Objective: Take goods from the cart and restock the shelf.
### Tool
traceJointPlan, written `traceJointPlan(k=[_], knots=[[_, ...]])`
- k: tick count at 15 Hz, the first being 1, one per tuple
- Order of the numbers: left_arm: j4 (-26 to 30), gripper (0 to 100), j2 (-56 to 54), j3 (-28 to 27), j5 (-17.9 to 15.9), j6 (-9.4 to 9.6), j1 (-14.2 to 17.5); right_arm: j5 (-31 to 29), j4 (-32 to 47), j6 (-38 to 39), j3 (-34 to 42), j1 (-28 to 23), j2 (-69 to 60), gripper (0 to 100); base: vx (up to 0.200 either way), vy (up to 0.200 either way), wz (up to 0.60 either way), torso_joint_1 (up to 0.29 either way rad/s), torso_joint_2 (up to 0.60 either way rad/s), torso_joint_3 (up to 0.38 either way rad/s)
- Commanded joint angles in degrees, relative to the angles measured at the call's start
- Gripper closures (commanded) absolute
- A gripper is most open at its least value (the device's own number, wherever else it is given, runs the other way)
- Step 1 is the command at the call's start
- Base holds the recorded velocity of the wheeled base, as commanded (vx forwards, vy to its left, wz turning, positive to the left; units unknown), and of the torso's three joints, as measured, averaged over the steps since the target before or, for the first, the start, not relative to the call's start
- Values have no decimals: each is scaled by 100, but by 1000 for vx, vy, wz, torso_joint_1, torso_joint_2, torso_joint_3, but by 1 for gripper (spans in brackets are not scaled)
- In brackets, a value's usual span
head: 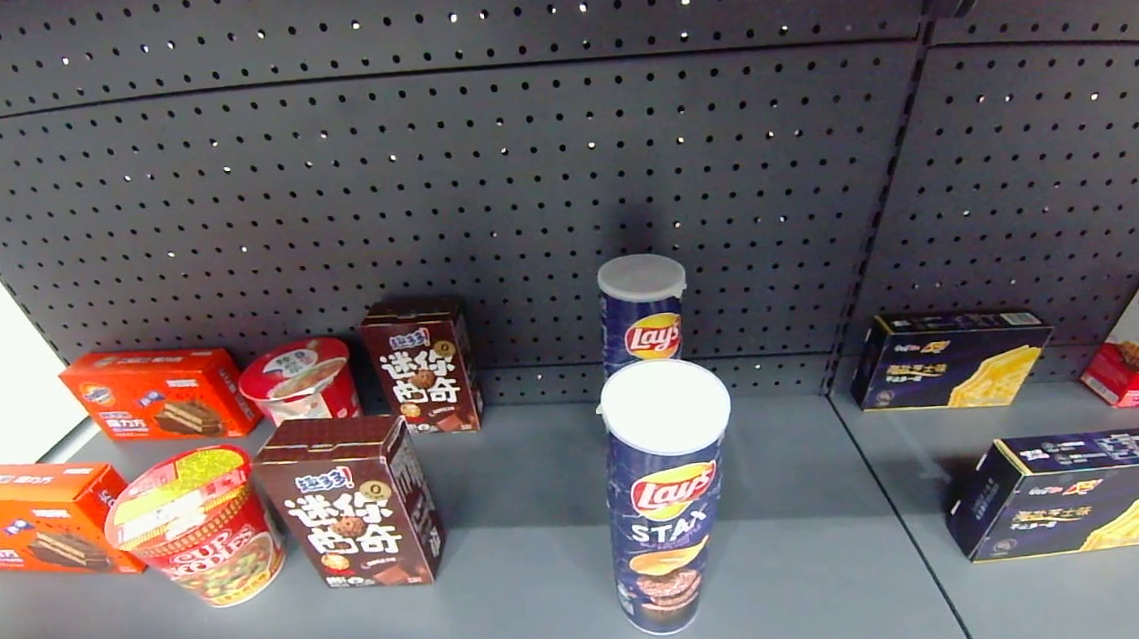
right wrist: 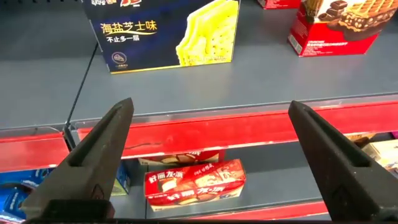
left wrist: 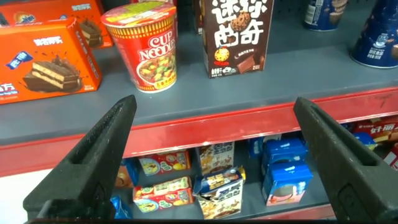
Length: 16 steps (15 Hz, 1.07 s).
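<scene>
Your head camera showed the grey shelf [head: 547, 572] with the front chip can [head: 671, 513] and the rear chip can [head: 641, 314] standing mid-shelf. Brown boxes [head: 357, 505], noodle cups [head: 203, 531] and orange boxes [head: 27, 518] stood to their left, and dark blue boxes [head: 1074, 505] to their right. A perforated back panel [head: 420, 190] rose behind. Your wrist cameras added the red front lip [left wrist: 205, 127] and a lower shelf [right wrist: 273, 165] carrying packets [right wrist: 194, 183]. The left claw [left wrist: 214, 106] and right claw [right wrist: 209, 104] hung spread wide before that lip.

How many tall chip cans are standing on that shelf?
2. The front can stands mid-shelf; the rear can stands directly behind it, near the pegboard. None seems hidden.
</scene>
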State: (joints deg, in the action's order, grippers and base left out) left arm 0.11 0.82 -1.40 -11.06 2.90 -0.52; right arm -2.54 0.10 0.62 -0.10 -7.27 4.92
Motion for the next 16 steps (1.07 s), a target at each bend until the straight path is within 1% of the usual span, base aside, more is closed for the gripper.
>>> traceJointPlan(k=[1, 2, 3, 4, 5, 6, 8, 9, 10, 11, 13, 16], knots=[[7, 0, -3, -9, -2, 44, 0, -1, -1, -9, 10, 103, 26, 0, 0, 0, 0, 0, 0, 0], [-11, 0, -3, 0, 16, 53, 0, -1, -1, -9, 10, 103, 26, 0, 0, 0, 0, 0, 0, 0], [-20, 0, -3, 0, 42, 9, 0, 7, 61, -1, -34, 208, 44, 0, 0, 0, 0, 0, 0, 0], [-20, 0, -3, 0, 42, 9, 0, 25, 78, -9, -17, 1052, -18, 0, 0, 0, 0, 0, 0, 0], [-29, 0, -3, 8, 16, 79, 0, 51, -36, -9, 10, 850, -123, 0, 0, 0, 0, 0, 0, 0], [-20, 0, -11, 8, 25, 97, 0, 51, -45, 17, 10, 674, -492, 0, 0, 0, 0, 0, 0, 0], [-37, 0, -11, 8, 121, 0, 0, 51, -36, -1, 10, 727, -492, 0, 0, 0, 0, 0, 0, 0], [-46, 0, -11, 8, 200, -123, 0, 51, -36, -1, 10, 727, -492, 0, 0, 0, 0, 0, 0, 0], [-46, 0, -11, 8, 271, -176, 0, 51, -36, -1, 10, 727, -492, 0, 0, 0, 0, 0, 0, 0], [-55, 0, -11, 17, 271, -167, 0, 51, -36, -1, 10, 727, -492, 0, 0, 0, 0, 0, 0, 0], [-46, 0, -3, 8, 280, -237, 0, 51, -36, -9, 10, 727, -492, 0, -200, 0, 0, 2, 0, 5], [-46, 0, -3, 8, 280, -281, 0, 78, -27, -9, 10, 727, -492, 0, 0, 0, 0, 0, 0, 0]])
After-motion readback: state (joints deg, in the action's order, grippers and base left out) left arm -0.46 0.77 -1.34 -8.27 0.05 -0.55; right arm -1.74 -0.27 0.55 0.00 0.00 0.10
